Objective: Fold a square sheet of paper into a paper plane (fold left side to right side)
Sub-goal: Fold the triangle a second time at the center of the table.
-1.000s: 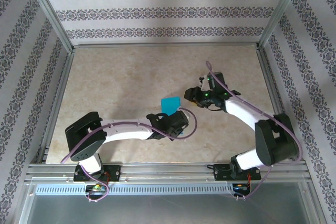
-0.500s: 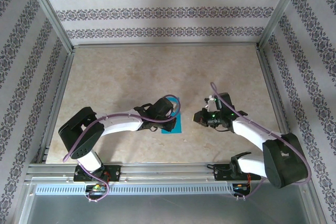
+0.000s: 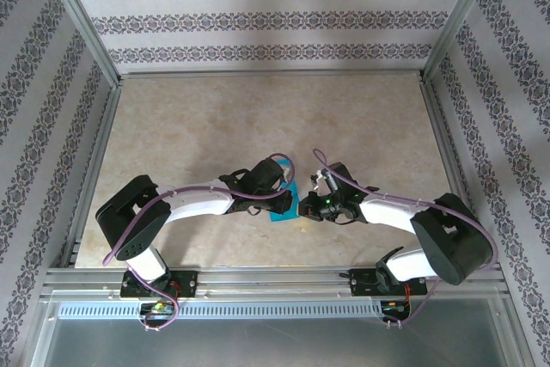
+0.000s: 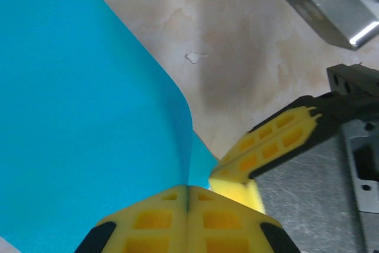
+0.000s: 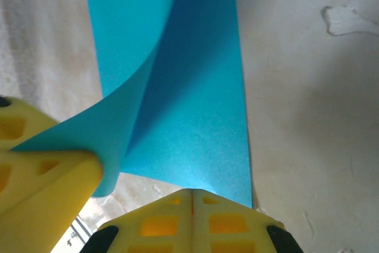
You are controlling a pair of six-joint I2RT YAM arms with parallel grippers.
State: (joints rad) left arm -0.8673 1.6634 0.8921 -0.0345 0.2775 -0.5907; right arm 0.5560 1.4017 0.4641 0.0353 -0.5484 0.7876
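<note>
My left gripper (image 4: pixel 188 189) pinches the curled-over paper (image 4: pixel 89 117); my right gripper (image 5: pixel 191 192), jaws pressed together, rests at its edge. I should match the edges squarely before creasing.

Left arm: the white, six-joint left arm (image 3: pixel 202 204) has its dark elbow out at the far left, and its forearm reaches right toward the centre.
Left gripper: the yellow-padded two-finger left gripper (image 4: pixel 188 191) has its jaws pressed together, pinching a raised fold of the teal-blue square sheet of paper (image 4: pixel 77 117).
Right arm: the white right arm (image 3: pixel 387 211) bends at its dark elbow on the right, and its forearm points left.
Right gripper: the yellow-padded right gripper (image 5: pixel 191 194) has its jaws closed flat on the sheet's edge.
Spacing: the two grippers sit just beside each other.
</note>
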